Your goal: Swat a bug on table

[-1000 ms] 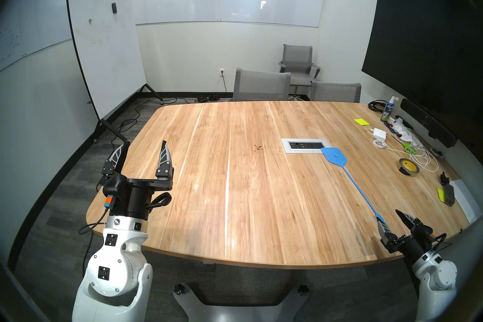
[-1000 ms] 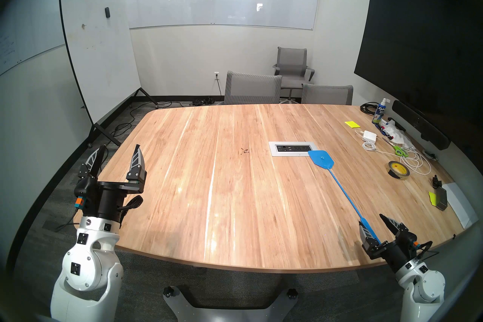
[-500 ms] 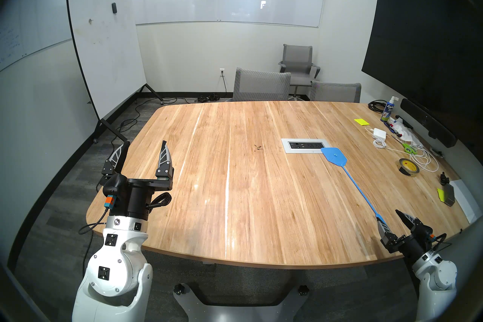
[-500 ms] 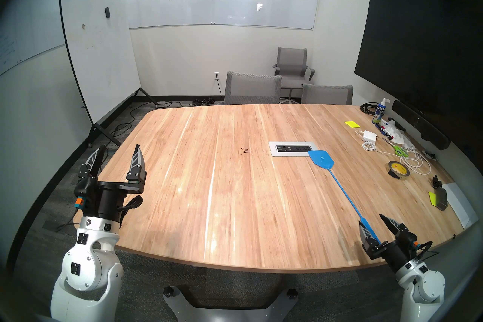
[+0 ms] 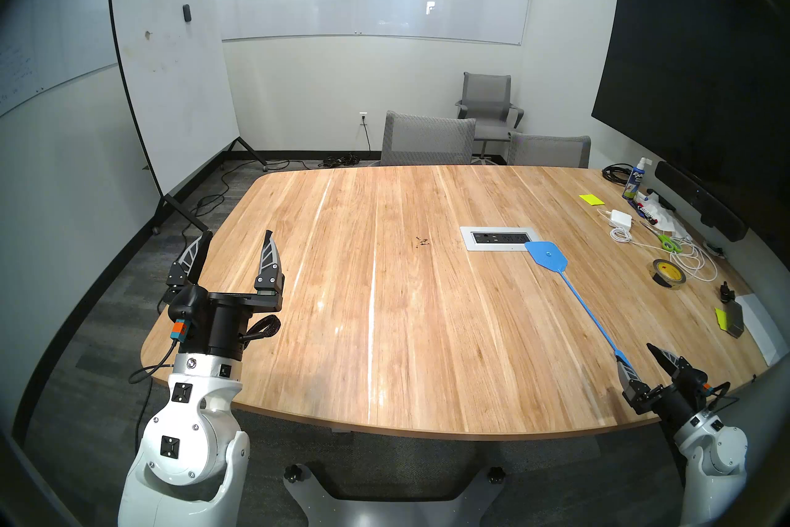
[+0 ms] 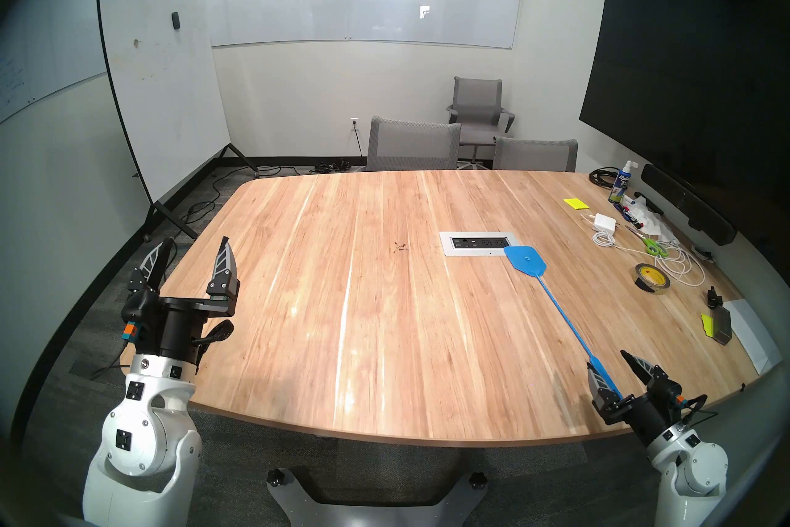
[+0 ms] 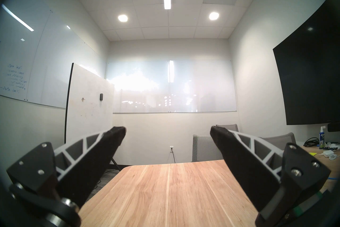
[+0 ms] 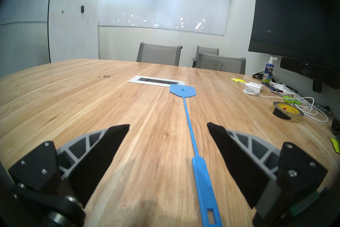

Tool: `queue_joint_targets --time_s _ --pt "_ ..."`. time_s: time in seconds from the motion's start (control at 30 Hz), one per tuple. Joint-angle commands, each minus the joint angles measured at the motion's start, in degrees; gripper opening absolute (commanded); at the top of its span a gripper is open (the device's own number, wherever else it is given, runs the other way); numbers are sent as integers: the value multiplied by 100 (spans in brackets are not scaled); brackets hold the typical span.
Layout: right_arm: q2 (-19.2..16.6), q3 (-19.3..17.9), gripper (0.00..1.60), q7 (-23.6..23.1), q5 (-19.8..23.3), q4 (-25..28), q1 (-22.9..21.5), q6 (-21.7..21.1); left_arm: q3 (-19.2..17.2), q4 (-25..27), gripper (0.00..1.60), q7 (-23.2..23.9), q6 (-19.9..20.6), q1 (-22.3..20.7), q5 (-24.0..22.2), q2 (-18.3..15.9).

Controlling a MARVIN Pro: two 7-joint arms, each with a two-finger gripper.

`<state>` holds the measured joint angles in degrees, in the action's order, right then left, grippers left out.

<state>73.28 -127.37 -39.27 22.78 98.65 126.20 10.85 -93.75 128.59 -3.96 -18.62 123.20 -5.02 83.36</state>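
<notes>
From the head stereo left view, the left gripper (image 5: pixel 237 239) hangs above the counter's (image 5: pixel 384 342) near-left corner, fingers spread wide and pointing up and away, holding nothing. The right gripper (image 5: pixel 635 359) sits low over the near-right edge, jaws apart, with the blue swatter's (image 5: pixel 573 291) handle end lying between them. The swatter lies flat, its long axis running diagonally from that gripper up-left to its head, which touches the corner of the outlet panel (image 5: pixel 498 238). The bug (image 5: pixel 422 242) sits left of the panel, well apart from the swatter head, with bare wood all around it.

The head stereo right view shows the same: bug (image 6: pixel 400 247) mid-counter, swatter (image 6: pixel 551 299) diagonal, tape roll (image 6: pixel 652 278) and cables crowding the right side.

The left wrist view shows its fingers (image 7: pixel 103 149) spread, bare wood below.

In the right wrist view, the swatter handle (image 8: pixel 204 184) lies on the wood between the parted fingers (image 8: pixel 237 156), nearer the right one; whether it touches either is unclear. The bug (image 8: pixel 104 76) lies far left ahead.
</notes>
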Motion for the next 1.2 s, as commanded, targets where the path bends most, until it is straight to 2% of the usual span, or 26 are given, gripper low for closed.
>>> queue_joint_targets --time_s 0.0,0.43,0.47,0.5,0.53,0.57,0.63,0.8,0.83,0.9,0.97,1.17 --pt "-22 22 160 105 -205 191 32 -13 4 109 160 3 -7 -6 1 -1" --pt "-224 -53 160 192 -452 704 29 -717 4 104 160 3 -11 -8 1 -1" --pt "-311 -52 160 195 -470 807 14 -1014 4 103 160 3 -12 -9 1 -1" --pt "-413 -35 160 271 -709 868 26 -1050 4 102 160 3 -13 -10 1 -1" --pt "-413 -35 160 271 -709 868 26 -1050 4 102 160 3 -13 -10 1 -1" --pt "-395 -30 160 228 -521 893 -31 -1280 4 102 160 3 -13 -10 1 -1" --pt "-577 -25 160 208 -525 942 -185 -1682 4 99 160 3 -15 -11 1 -1" --pt "-770 -41 160 236 -530 992 -372 -2079 4 96 160 4 -17 -13 1 -1" --pt "-848 -50 160 209 -483 1015 -468 -2338 4 96 160 4 -17 -13 1 -1" --pt "-901 -43 160 186 -437 988 -503 -2370 4 95 160 4 -17 -14 1 -1" --pt "-1047 -41 160 123 -360 975 -641 -2796 4 97 160 4 -16 -13 1 0" --pt "-1353 38 160 49 -263 763 -958 -3358 4 96 160 4 -17 -13 1 0"
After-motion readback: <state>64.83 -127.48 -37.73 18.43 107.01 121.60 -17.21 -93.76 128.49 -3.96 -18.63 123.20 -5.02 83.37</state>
